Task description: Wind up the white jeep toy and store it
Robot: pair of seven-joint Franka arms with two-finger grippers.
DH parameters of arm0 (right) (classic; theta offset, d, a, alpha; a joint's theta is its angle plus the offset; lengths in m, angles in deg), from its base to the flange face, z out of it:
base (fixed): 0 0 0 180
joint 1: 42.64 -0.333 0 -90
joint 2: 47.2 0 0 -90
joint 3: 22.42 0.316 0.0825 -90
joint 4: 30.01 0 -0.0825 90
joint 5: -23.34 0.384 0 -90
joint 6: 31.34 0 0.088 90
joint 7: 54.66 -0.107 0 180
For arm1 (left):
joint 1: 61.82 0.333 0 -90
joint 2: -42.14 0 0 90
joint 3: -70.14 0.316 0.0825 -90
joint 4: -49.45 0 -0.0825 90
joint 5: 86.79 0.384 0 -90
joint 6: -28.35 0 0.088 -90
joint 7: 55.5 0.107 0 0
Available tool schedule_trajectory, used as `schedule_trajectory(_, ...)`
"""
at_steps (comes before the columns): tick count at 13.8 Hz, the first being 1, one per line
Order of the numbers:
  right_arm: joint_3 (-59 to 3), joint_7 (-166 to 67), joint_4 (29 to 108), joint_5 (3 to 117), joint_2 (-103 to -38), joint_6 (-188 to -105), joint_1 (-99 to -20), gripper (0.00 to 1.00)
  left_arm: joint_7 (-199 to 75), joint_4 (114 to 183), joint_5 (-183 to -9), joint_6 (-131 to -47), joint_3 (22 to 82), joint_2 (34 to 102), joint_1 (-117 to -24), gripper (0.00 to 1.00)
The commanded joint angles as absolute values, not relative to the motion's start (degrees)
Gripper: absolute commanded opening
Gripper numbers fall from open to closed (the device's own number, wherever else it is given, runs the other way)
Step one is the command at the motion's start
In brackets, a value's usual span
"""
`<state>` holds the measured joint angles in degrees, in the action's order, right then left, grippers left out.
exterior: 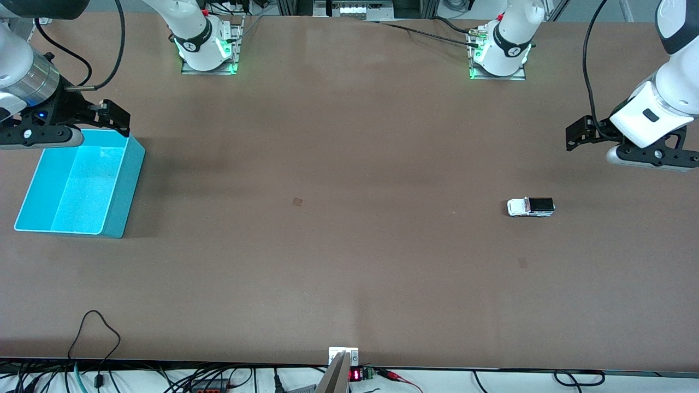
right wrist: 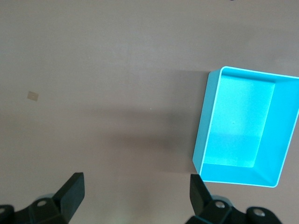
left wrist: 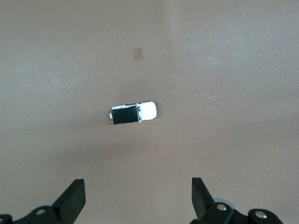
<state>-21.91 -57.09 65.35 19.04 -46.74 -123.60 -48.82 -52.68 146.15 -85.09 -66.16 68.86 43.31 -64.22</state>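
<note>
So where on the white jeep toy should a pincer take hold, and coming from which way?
Probably across the white jeep toy's long flanks at mid-body, from straight above. It sits upright on its wheels on bare table, lengthwise along the table. The open left pincer, in the air at the left arm's end, is the closer one; the open right pincer waits by the turquoise bin.

You have the white jeep toy (exterior: 530,207) standing on its wheels on the surface (exterior: 349,245), toward the left arm's end. The bin (exterior: 33,226) sits well apart, at the right arm's end. The right pincer (exterior: 112,117) hangs over the bin's rim, the left pincer (exterior: 573,136) over bare surface near the jeep.
</note>
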Motion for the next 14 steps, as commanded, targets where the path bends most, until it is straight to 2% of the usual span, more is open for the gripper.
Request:
schedule_trajectory(1, -22.1, -58.1, 65.5, 18.1, -46.0, -122.9, -49.4, 1.0, -51.6, 144.2, -85.7, -65.3, 69.1, 44.2, -64.3, 1.0)
schedule_trajectory(14, -22.0, -58.2, 65.3, 15.8, -46.3, -123.6, -50.5, 1.0, -51.4, 144.2, -85.6, -63.2, 69.1, 46.5, -63.9, 1.0)
